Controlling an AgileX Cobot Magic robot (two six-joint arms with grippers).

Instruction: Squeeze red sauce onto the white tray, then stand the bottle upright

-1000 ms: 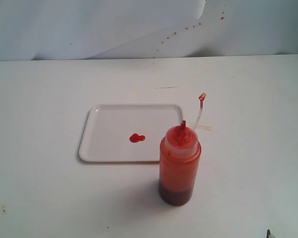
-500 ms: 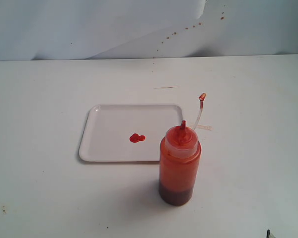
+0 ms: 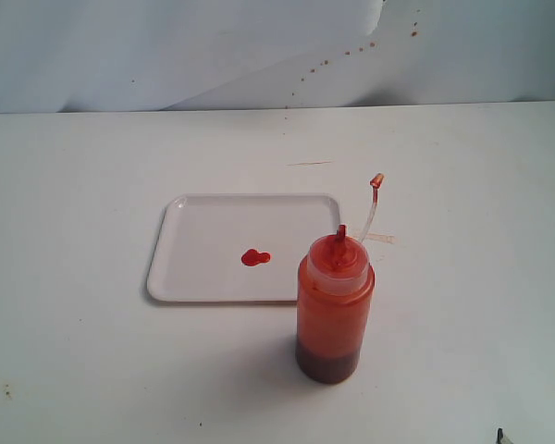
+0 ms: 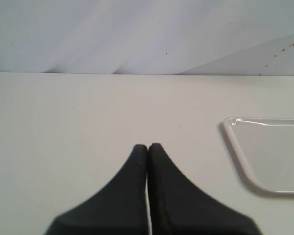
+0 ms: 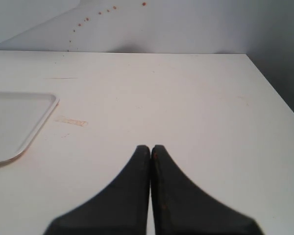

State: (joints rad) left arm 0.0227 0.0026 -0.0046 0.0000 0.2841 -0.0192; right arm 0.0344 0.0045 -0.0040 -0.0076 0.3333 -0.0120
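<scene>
Bottle (image 3: 335,310) upright, part full, beside near right corner of tray (image 3: 203,231) holding sauce blob (image 3: 255,257); left gripper (image 4: 148,147), right gripper (image 5: 150,148) closed tight, empty.

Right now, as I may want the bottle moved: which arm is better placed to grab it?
Right, probably: the bottle stands upright beside the right end of the white tray, on that arm's side.

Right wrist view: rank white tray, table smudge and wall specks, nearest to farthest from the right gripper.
1. Table smudge, beside the white tray.
2. White tray: too close to call against the smudge.
3. Wall specks, far back on the backdrop.
</scene>
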